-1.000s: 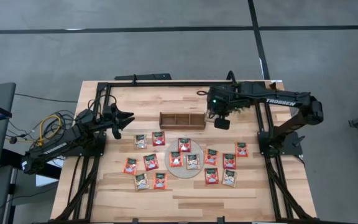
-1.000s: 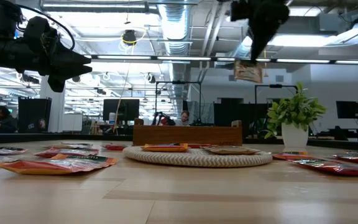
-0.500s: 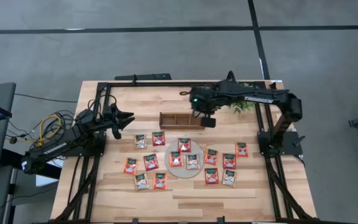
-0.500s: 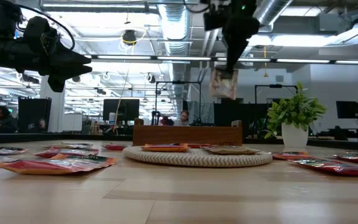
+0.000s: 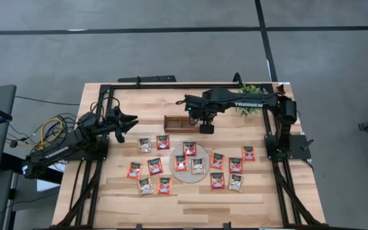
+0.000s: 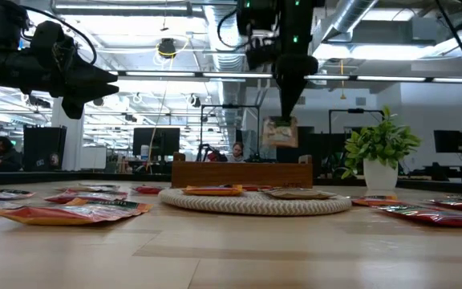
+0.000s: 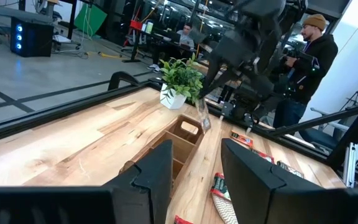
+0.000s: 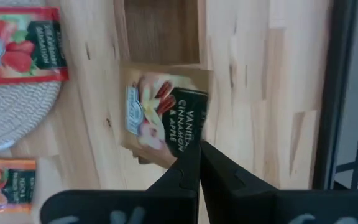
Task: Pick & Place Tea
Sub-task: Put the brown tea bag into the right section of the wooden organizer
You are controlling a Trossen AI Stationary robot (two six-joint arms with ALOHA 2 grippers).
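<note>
My right gripper (image 8: 197, 148) is shut on a pale tea sachet (image 8: 163, 118) and hangs over the right end of the brown three-compartment tray (image 5: 185, 122). The low view shows the sachet (image 6: 280, 132) above the tray (image 6: 241, 174). Several red-orange and pale tea sachets (image 5: 163, 142) lie flat on the table. Three of them (image 5: 198, 166) lie on the round mat (image 5: 190, 176). My left gripper (image 5: 131, 121) waits open near the table's left edge, pointing level, with nothing between its fingers (image 7: 160, 174). My right gripper pinches the sachet's dark green end (image 8: 188, 138) between its two fingers. The fingers come from above, pointing steeply down. The sachet hangs below them, lifted clear, over the near wall of the tray's right compartment (image 8: 160, 31).
A potted plant (image 5: 251, 107) stands at the far right behind the tray. Black frame rails (image 5: 171, 86) run along the far edge and both sides. The near part of the table is bare wood (image 5: 190, 204). A person (image 7: 309, 62) stands in the room beyond.
My right gripper has gone toward the table's left edge and down, carrying the pale sachet from right of the tray to over its right end. The sachet still hangs below the fingers, lower than before.
</note>
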